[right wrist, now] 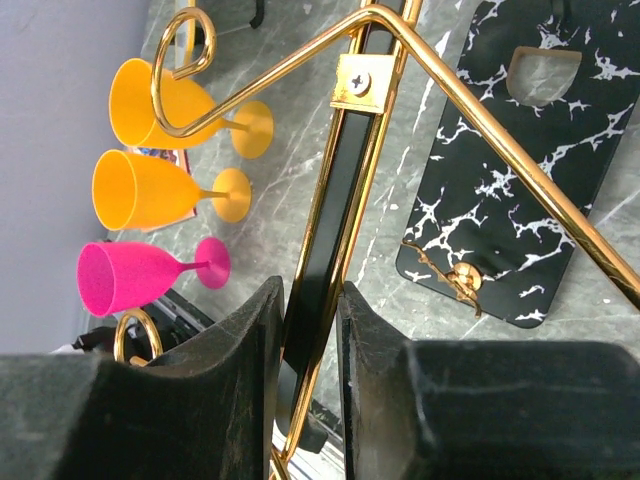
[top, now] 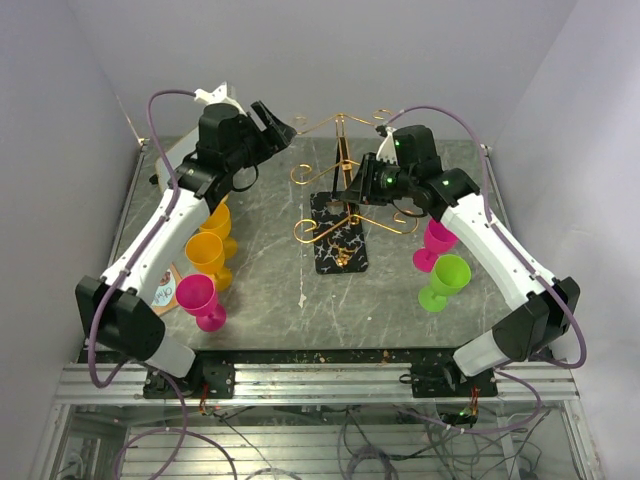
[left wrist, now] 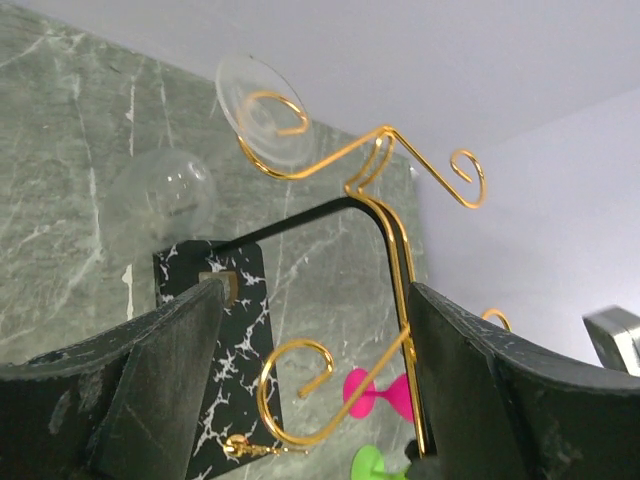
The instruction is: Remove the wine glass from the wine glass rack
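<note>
A clear wine glass (left wrist: 165,195) hangs on the wine glass rack (top: 340,190), its round foot (left wrist: 262,110) caught in a gold scroll hook at the top. My left gripper (left wrist: 315,370) stands open beside the rack's upper arms, short of the glass, with a lower scroll hook showing between its fingers. My right gripper (right wrist: 312,340) is shut on the rack's black post (right wrist: 335,200) and its gold wire, above the marbled black base (right wrist: 510,150). In the top view the clear glass is too faint to make out.
Two orange glasses (top: 208,248) and a pink one (top: 197,298) stand under my left arm. A pink glass (top: 437,240) and a green one (top: 447,280) stand by my right arm. White walls close in the table on three sides.
</note>
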`<act>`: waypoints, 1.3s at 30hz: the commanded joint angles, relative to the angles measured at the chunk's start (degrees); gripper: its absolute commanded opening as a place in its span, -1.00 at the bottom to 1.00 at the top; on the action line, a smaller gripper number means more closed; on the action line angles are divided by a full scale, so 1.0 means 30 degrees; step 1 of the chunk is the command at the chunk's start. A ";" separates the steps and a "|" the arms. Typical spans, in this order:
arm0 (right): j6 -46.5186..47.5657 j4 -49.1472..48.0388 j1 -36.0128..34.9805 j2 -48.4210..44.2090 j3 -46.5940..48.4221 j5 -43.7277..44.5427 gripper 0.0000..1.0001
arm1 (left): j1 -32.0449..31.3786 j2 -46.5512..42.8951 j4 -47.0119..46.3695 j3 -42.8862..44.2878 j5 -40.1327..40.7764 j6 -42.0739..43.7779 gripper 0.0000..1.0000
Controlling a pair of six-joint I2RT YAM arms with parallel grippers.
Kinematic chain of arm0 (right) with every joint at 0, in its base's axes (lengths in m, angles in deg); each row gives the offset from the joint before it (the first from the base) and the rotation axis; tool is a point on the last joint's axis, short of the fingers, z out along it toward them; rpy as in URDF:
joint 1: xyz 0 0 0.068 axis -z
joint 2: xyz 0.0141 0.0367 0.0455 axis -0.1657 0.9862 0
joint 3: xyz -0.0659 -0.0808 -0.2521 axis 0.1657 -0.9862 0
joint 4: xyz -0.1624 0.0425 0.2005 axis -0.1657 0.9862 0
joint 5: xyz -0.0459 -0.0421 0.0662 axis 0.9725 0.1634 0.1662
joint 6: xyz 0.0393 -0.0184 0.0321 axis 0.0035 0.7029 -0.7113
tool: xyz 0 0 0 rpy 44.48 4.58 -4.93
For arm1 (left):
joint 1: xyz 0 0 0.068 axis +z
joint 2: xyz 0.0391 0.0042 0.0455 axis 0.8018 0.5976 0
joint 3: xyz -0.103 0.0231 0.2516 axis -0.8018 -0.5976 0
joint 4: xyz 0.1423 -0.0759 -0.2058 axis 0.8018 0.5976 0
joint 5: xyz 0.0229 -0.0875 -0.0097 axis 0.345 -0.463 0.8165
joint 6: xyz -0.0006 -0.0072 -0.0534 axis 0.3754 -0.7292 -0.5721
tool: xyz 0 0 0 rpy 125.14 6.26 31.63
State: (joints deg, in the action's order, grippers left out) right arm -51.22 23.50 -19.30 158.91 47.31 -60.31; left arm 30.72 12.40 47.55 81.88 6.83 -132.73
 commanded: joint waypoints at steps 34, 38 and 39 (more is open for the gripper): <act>0.1761 -0.1819 0.0909 -0.1450 -0.0595 -0.2279 -0.39 | 0.1875 0.8353 -0.2385 0.6264 -0.2077 0.1076 0.02; 0.1800 -0.1784 0.0970 -0.1420 -0.0595 -0.2316 -0.39 | 0.1875 0.8482 -0.2212 0.6433 -0.2192 0.0960 -0.17; 0.1792 -0.1826 0.0971 -0.1435 -0.0595 -0.2352 -0.39 | 0.1890 0.8572 -0.2197 0.6541 -0.2328 0.0835 -0.23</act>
State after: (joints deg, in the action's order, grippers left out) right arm -46.11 19.85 -16.64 155.89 45.94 -65.73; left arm 36.49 37.45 41.72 98.71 1.39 -130.67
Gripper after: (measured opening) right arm 0.308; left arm 0.430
